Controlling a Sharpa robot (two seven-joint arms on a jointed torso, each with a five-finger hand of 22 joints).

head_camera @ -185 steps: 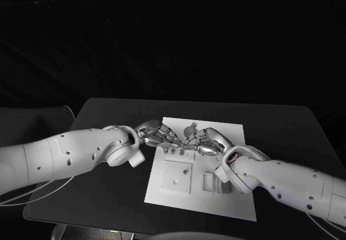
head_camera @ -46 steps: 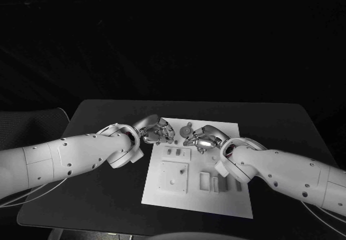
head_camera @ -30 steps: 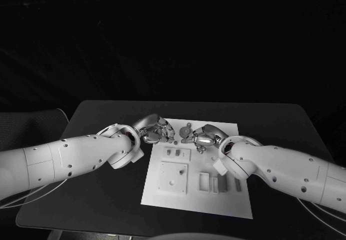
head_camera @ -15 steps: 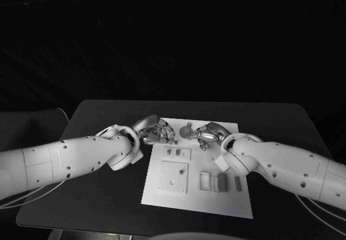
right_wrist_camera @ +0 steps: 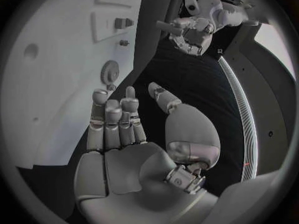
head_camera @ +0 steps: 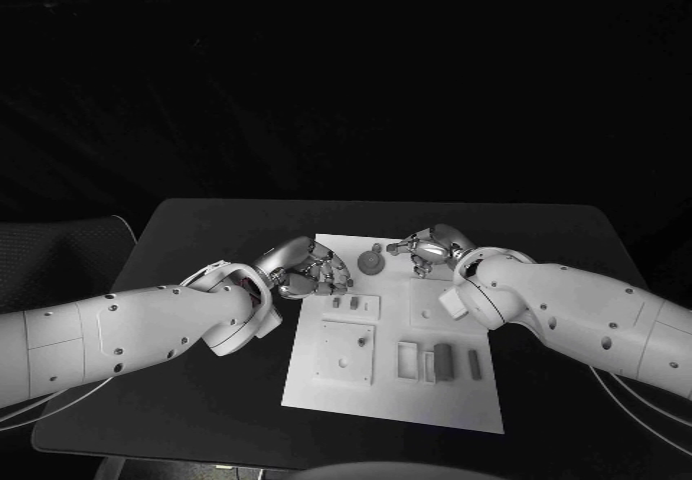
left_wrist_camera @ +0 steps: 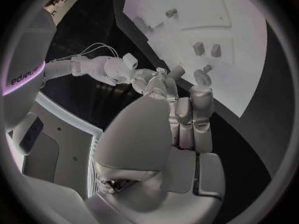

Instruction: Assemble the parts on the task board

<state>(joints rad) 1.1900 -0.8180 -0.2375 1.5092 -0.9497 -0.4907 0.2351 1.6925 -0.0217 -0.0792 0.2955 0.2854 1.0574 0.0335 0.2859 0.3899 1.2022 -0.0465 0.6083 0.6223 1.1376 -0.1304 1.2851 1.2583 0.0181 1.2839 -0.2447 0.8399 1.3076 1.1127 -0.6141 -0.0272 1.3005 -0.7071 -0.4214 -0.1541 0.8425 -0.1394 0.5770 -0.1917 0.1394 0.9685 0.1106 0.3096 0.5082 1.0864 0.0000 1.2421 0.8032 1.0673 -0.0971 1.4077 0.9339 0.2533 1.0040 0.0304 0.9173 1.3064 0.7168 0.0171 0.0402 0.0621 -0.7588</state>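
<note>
While flat on the task board [head_camera: 378,385], gear [head_camera: 371,264] faces up.

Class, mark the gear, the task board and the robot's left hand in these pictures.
gear [head_camera: 372,266], head view, on its toothed disc.
task board [head_camera: 387,395], head view, on bare white plate near its front edge.
left hand [head_camera: 304,272], head view, on the middle of the hand.

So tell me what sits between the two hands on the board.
A small gear lies on the task board between left hand and right hand, head view.
</note>
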